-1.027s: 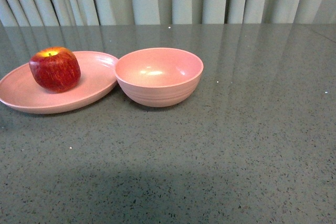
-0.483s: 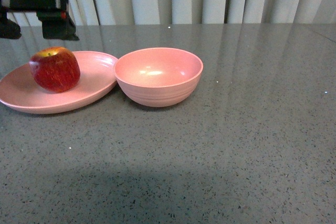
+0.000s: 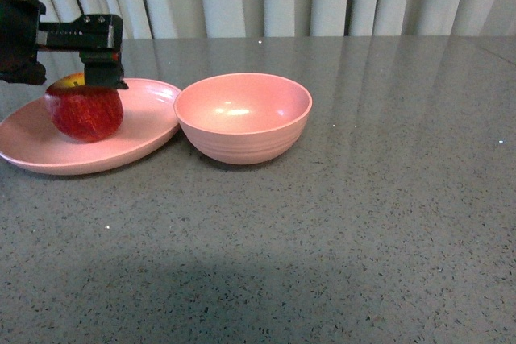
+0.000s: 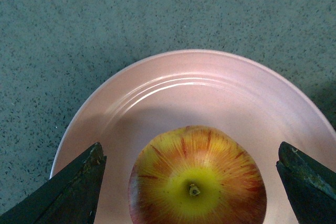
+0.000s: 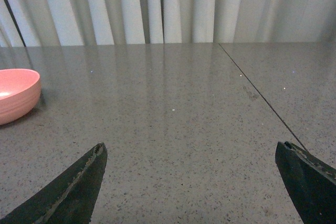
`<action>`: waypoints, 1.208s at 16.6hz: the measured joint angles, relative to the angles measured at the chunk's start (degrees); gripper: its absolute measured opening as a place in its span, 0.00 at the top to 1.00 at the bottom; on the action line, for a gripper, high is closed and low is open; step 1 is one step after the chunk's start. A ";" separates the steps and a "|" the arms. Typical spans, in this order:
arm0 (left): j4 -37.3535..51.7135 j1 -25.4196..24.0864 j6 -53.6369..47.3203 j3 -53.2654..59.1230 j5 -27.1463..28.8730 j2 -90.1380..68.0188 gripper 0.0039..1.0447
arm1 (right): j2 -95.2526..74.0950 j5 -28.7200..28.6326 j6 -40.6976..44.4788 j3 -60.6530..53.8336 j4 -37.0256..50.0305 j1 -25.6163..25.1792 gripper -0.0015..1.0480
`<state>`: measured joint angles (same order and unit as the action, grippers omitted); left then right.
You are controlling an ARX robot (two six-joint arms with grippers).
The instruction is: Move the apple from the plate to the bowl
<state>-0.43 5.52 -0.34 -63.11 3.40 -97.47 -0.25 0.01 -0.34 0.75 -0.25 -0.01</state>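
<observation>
Lowered since a moment ago, my left tool straddles the apple, jaws spread wide. That apple sits on the plate near the tabletop's left edge, bowl just beside. My right tool is spread too.

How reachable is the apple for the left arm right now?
Yes, it looks reachable: the left gripper hangs right above the apple on the plate, jaws open wider than it, with nothing between.
</observation>
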 joint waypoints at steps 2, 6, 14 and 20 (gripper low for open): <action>0.07 -0.07 0.15 0.00 0.15 -1.14 0.06 | 0.00 0.00 0.00 0.00 0.00 0.00 0.06; 0.74 -0.11 0.81 0.02 -0.09 -2.93 0.06 | 0.00 0.00 0.00 0.00 0.00 0.00 0.06; 1.66 0.02 1.44 0.66 -0.76 -3.72 0.31 | 0.00 0.00 0.00 0.00 -0.02 0.00 0.06; 0.42 0.35 1.44 0.04 -1.11 -1.73 0.32 | 0.00 0.00 0.00 0.00 0.00 0.00 0.06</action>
<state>-0.01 5.87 1.10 -63.07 2.28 -99.20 -0.25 0.01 -0.34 0.75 -0.25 -0.01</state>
